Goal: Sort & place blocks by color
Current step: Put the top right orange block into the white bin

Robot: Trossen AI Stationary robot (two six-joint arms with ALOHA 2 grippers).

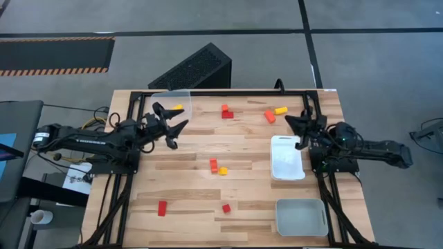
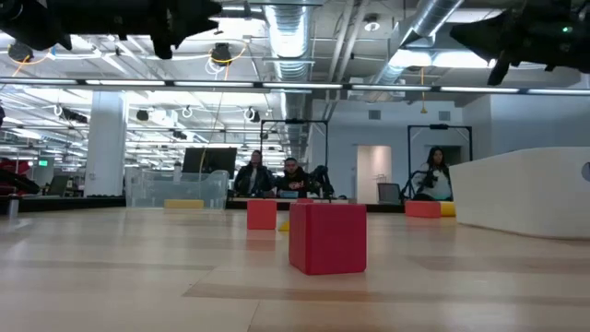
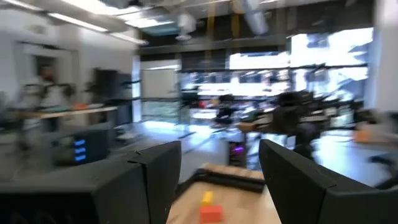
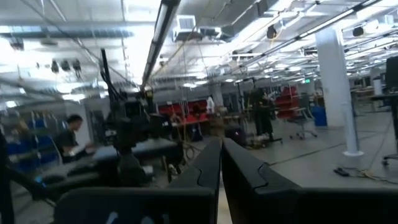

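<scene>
Presently the blocks lie scattered over the table (image 1: pixel 187 149): a yellow block (image 1: pixel 178 108) in the clear tray (image 1: pixel 156 100) at the far left corner, an orange-and-red pair (image 1: pixel 226 111) far centre, an orange block (image 1: pixel 270 116) with a yellow one (image 1: pixel 281 110) far right, an orange-and-yellow pair (image 1: pixel 218 167) mid-table, and two red blocks (image 1: pixel 162 207) near. The white tray (image 1: pixel 286 158) and grey tray (image 1: pixel 300 216) on the right hold nothing visible. The left gripper (image 1: pixel 173 128), fingers parted and empty, hangs just beside the clear tray. The right gripper (image 1: pixel 294 131), clenched on nothing, waits above the white tray's far edge. Recommended: descend squarely over one block, straddle it alone, avoid nudging its neighbour.
</scene>
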